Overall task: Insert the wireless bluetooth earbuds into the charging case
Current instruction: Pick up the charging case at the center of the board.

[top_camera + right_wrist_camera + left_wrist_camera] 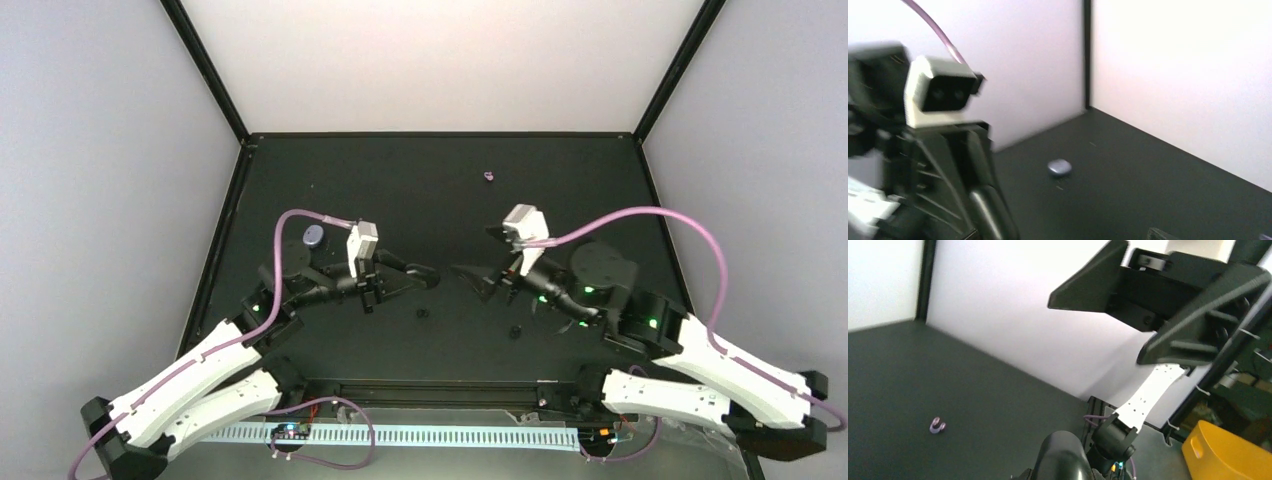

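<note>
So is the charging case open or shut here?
Shut, it seems: the charging case shows as one smooth rounded pebble, with no raised lid or pale inside visible, though it appears small and blurred.

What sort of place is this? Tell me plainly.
Probably a robotics lab test cell: a black table boxed in by white panels, robot arms bolted at its edge, a yellow bin outside.
</note>
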Controlling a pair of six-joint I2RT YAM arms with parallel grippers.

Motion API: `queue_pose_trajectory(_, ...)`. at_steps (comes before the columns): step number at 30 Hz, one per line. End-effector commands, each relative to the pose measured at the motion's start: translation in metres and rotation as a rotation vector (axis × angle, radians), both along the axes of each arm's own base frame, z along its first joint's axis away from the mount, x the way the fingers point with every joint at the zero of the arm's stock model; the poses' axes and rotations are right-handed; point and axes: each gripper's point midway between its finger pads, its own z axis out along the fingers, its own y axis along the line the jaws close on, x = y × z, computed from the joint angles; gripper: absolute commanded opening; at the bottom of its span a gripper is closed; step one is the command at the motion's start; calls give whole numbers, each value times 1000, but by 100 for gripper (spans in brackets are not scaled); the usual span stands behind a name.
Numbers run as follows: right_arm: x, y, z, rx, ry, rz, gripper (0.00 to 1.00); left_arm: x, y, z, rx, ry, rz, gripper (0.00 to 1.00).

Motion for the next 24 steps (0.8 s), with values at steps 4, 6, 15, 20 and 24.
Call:
queue_pose_trajectory(4,-55,21,21,214,133,389,79,-49,2,44,-85,-303,-230,2)
queue_pose_trajectory(6,-61,23,18,226,146,426,74,-53,0,46,-85,-317,-267,2)
queue_pose_trajectory(15,-72,29,4,216,176,496,65,-68,-1,60,-127,-349,-362,2)
queue_pose_trajectory(20,-74,34,-1,198,187,517,58,-72,2,67,-146,-358,-365,2)
queue_pose_trajectory(24,-72,38,-1,195,191,516,50,-73,4,69,-152,-359,-363,1)
